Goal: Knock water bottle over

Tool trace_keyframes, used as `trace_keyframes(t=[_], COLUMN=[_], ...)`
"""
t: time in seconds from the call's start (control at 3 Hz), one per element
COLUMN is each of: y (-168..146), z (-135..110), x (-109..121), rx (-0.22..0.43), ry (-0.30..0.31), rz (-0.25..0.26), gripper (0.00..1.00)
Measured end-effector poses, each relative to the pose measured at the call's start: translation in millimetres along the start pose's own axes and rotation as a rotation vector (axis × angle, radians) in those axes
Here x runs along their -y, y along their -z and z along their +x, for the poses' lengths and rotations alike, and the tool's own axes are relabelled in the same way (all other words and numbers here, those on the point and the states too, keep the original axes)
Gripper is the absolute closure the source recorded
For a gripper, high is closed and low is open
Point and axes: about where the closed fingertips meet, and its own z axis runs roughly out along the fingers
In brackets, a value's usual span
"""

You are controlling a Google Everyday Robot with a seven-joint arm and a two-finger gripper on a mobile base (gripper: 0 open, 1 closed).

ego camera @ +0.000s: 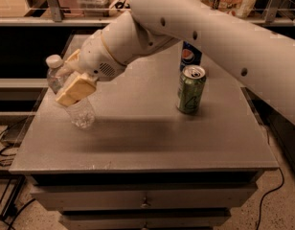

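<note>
Grey worktop [152,143] carries all items. White arm [209,28] reaches from the right to the near left, where the water bottle [82,114] stands tilted, cap leaning left, base on the worktop. The claw [73,80] lies against its upper half; wide or narrow cannot be told. Bottle judged light, thin-walled, slippery: contact best high, near the cap. Bottle label hidden; green can [190,92] lettering unreadable; far blue can [189,55] shows the Pepsi mark
</note>
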Motion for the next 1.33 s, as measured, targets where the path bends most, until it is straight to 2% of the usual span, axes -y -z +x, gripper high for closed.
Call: trace_keyframes(t=[0.33,0.67,1.0,1.33], y=[3.9,22.9,48.6,72.8], z=[3.1,10.7,23.8,34.7], x=[3.5,10.6,20.9,34.6], rx=[-0.001,-0.051,-0.132,-0.268], ry=[-0.008,0.003,0.015,0.066], rz=[0.017,0.06,0.111,0.147], gripper=[0.66,0.9,1.0,1.0])
